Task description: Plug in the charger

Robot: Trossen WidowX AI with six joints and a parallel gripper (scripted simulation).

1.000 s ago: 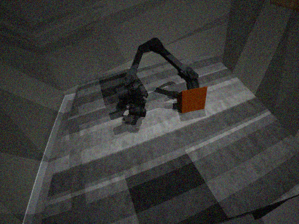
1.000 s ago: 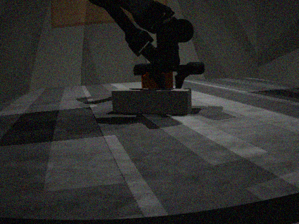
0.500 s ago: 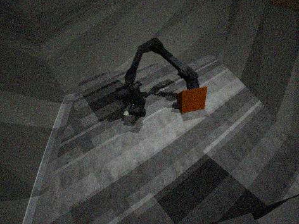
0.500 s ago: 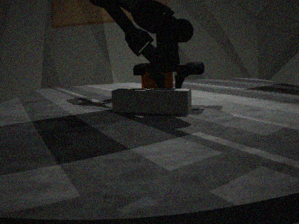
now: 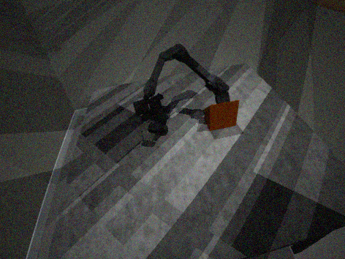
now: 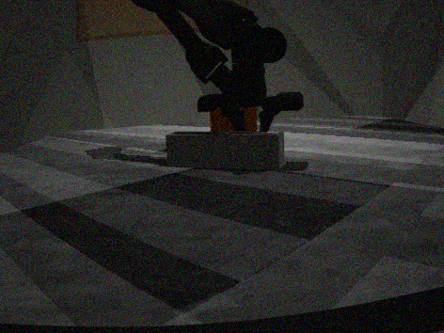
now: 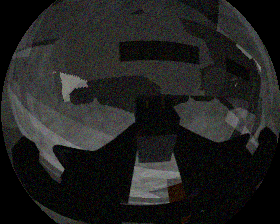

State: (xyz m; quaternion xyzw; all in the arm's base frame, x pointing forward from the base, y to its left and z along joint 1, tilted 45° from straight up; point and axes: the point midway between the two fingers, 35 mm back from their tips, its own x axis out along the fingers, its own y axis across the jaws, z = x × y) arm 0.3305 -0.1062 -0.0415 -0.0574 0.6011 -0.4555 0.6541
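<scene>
In the wrist view, your charger (image 7: 157, 114) is a dark block pinched in the gripper (image 7: 153, 126) (image 6: 241, 124), its two prongs faintly visible. From outside, the gripper is above the pale grey power strip (image 6: 226, 150); it is too dark to tell whether the prongs are seated. Beyond, you have an orange block (image 5: 223, 115) (image 6: 216, 119). Light and dark bands cross the tabletop (image 5: 146, 202) (image 6: 188, 231), with a pale left edge from the top. Dim grey walls (image 5: 102, 30) (image 6: 132, 81) surround you, with a brownish-orange panel (image 6: 113, 10) behind the arm in the exterior view.
</scene>
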